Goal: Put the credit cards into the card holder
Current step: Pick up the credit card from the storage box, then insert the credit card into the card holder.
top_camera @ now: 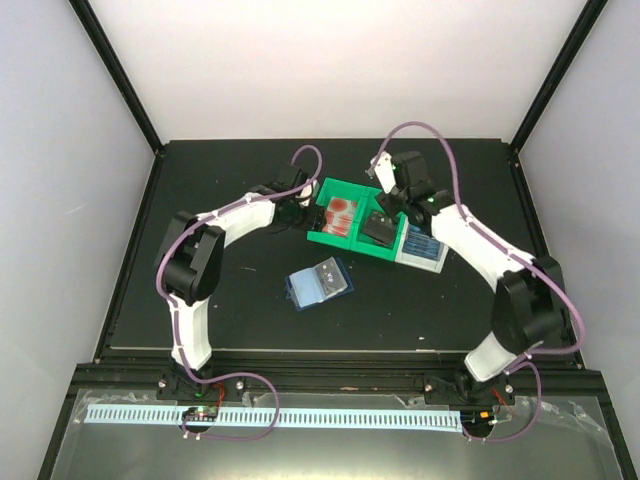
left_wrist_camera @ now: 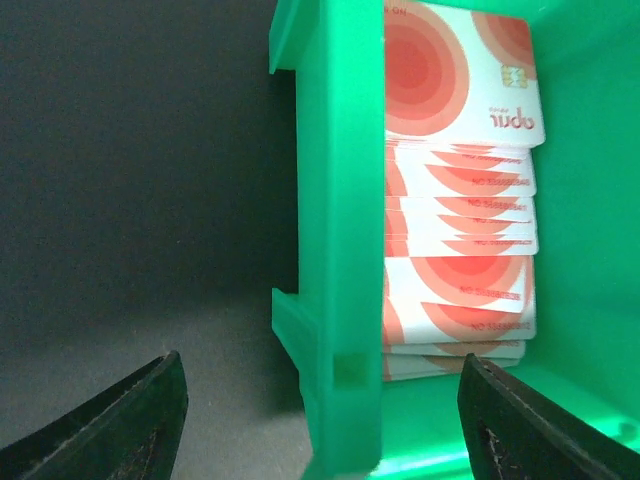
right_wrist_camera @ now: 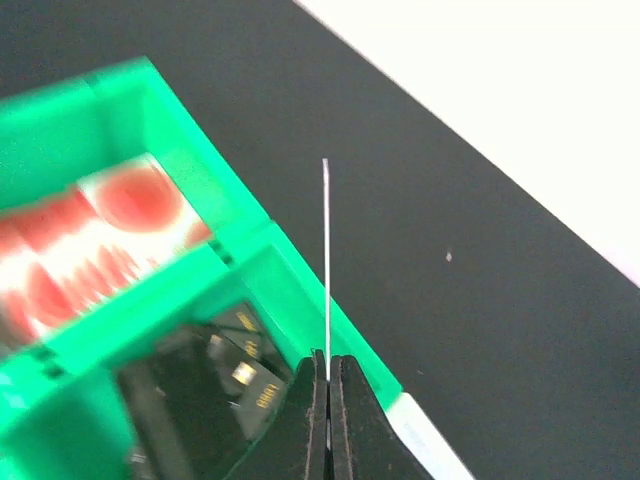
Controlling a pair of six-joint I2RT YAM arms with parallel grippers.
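Top external view gives me the black table (top_camera: 240, 300) first, with the left arm (top_camera: 190, 260) bending in from one side and the right arm (top_camera: 500, 270) from the other, both reaching to the green and white tray (top_camera: 340, 240) at the far middle of the mat. The card holder (top_camera: 320, 283) lies flat on the table on the near side of the tray, apart from it and between the two arms, with neither gripper near it. In the tray I see the credit cards sorted by compartment: a fanned stack of red-and-white cards (left_wrist_camera: 460, 210) at the left end, dark cards (right_wrist_camera: 200, 400) in the middle, and blue cards (top_camera: 420, 245) in the white part at the right end. On the left wrist view the left gripper (left_wrist_camera: 322, 400) straddles the tray's left wall, its fingers (left_wrist_camera: 140, 420) spread wide with one outside over the mat and one over the red-and-white stack, holding nothing. On the right wrist view the right gripper (right_wrist_camera: 327, 390) is pressed together on a single card (right_wrist_camera: 326, 250), held upright and edge-on above the tray, so I cannot tell its colour
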